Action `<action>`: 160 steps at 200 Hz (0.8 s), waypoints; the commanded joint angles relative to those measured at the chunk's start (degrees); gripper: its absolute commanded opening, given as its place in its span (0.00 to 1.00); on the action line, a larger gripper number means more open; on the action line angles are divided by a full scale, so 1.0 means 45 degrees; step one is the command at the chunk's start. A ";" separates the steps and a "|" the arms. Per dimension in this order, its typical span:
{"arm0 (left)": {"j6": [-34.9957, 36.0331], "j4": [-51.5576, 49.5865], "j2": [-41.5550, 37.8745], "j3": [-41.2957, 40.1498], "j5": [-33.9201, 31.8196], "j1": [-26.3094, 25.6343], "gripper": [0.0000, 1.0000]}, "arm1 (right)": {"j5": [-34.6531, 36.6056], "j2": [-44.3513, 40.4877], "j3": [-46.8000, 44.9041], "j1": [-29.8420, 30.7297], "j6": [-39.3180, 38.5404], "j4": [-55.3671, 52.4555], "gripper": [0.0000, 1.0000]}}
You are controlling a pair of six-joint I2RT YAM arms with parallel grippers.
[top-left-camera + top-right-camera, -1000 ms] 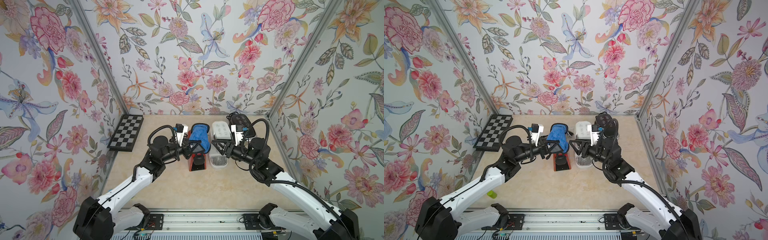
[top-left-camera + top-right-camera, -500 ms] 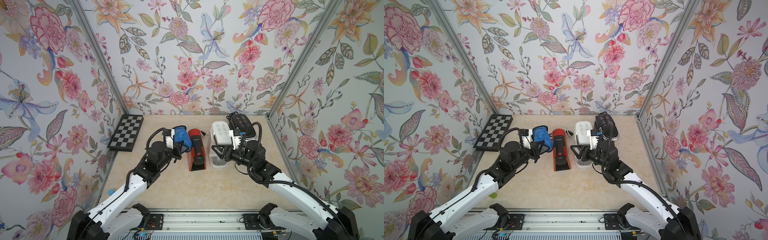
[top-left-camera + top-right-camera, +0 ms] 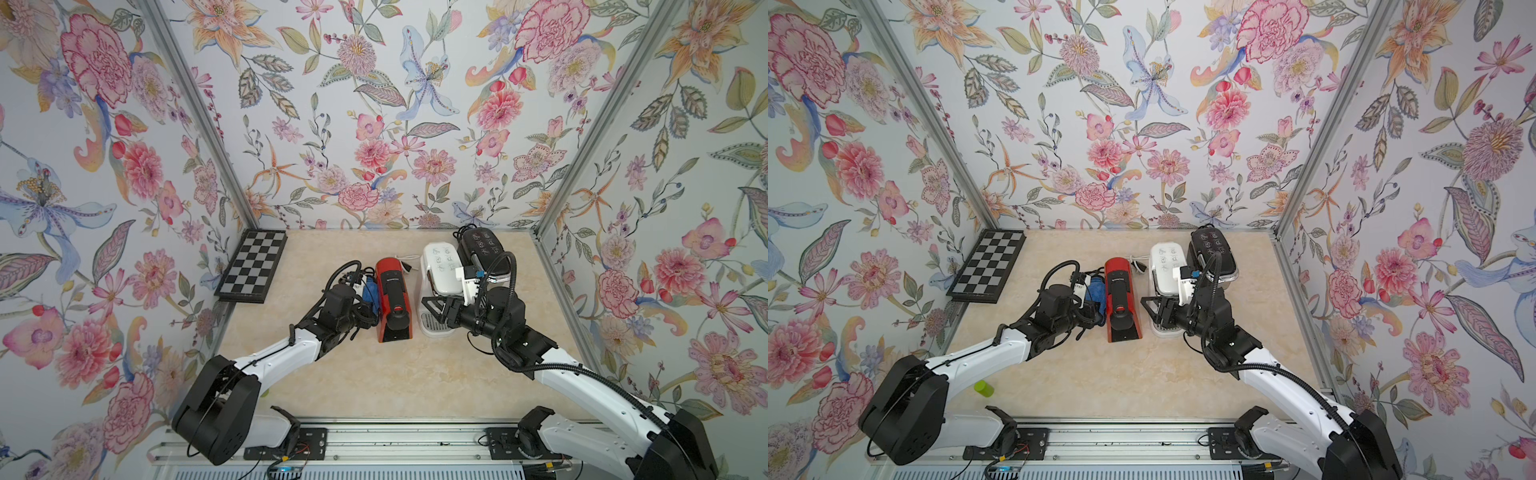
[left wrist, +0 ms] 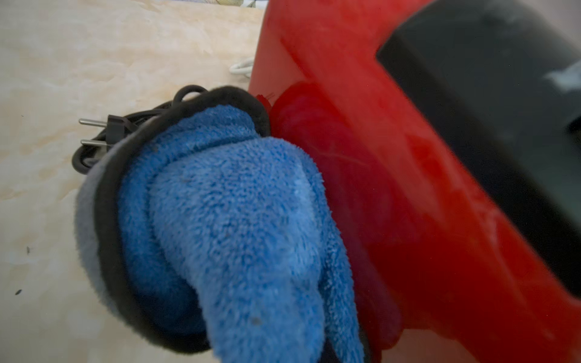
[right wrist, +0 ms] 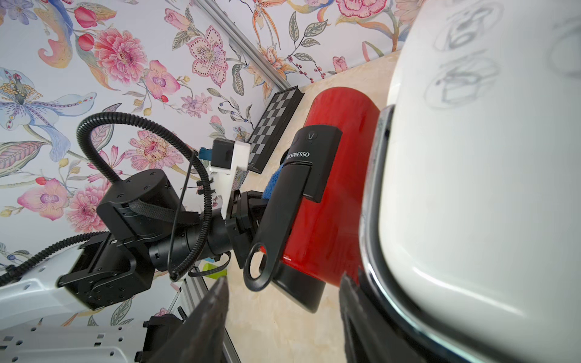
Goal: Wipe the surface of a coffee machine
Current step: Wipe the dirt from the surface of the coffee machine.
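Note:
A red coffee machine [image 3: 392,299] [image 3: 1121,297] stands mid-table, with a black handle on top. My left gripper [image 3: 368,309] [image 3: 1094,309] is shut on a bunched blue cloth [image 3: 370,291] [image 3: 1096,291]. In the left wrist view the cloth [image 4: 239,220] presses against the machine's red side wall [image 4: 393,188] and hides the jaws. My right gripper [image 3: 434,309] [image 3: 1152,309] is open and holds nothing. It is raised above the table at the front of a white coffee machine [image 3: 440,266]. In the right wrist view its fingers [image 5: 217,301] stand partly apart close to the white machine.
A black coffee machine [image 3: 482,249] stands right of the white one, near the right wall. A chessboard [image 3: 253,266] lies at the back left. A black power plug and cord [image 4: 103,132] lie behind the cloth. A small green object [image 3: 984,387] sits near the front left.
My left gripper carried the cloth from the red machine's top down its left side. My right gripper dropped lower, to the front of the white machine.

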 commanded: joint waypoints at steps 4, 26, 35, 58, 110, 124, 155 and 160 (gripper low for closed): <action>0.0578 0.0787 0.1051 -0.0145 0.1121 0.0019 0.00 | 0.0231 -0.0031 -0.0168 0.0062 0.0226 0.0319 0.57; 0.0884 0.0792 0.1822 0.0100 0.1010 0.0015 0.00 | 0.0320 -0.0060 -0.0227 0.0064 0.0245 0.0308 0.57; 0.1003 0.0693 0.2342 0.0300 0.1063 0.0032 0.00 | 0.0318 -0.0097 -0.0240 0.0064 0.0265 0.0328 0.57; 0.1256 0.0403 0.3222 0.0861 0.1370 0.0029 0.00 | 0.0470 -0.0222 -0.0318 0.0046 0.0309 0.0273 0.57; 0.1650 -0.0526 0.2223 0.2066 0.0714 0.0094 0.00 | 0.0610 -0.0479 -0.0436 0.0025 0.0284 0.0076 0.57; 0.1861 -0.0973 0.1580 0.2632 0.0615 0.0102 0.00 | 0.0601 -0.0421 -0.0455 0.0005 0.0284 0.0075 0.57; 0.2291 -0.1672 0.0720 0.3828 0.0553 0.0100 0.00 | 0.0590 -0.0226 -0.0510 0.0005 0.0323 0.0130 0.57; 0.2339 -0.1717 0.0627 0.3984 0.0515 0.0105 0.00 | 0.0596 -0.0191 -0.0531 0.0020 0.0323 0.0143 0.57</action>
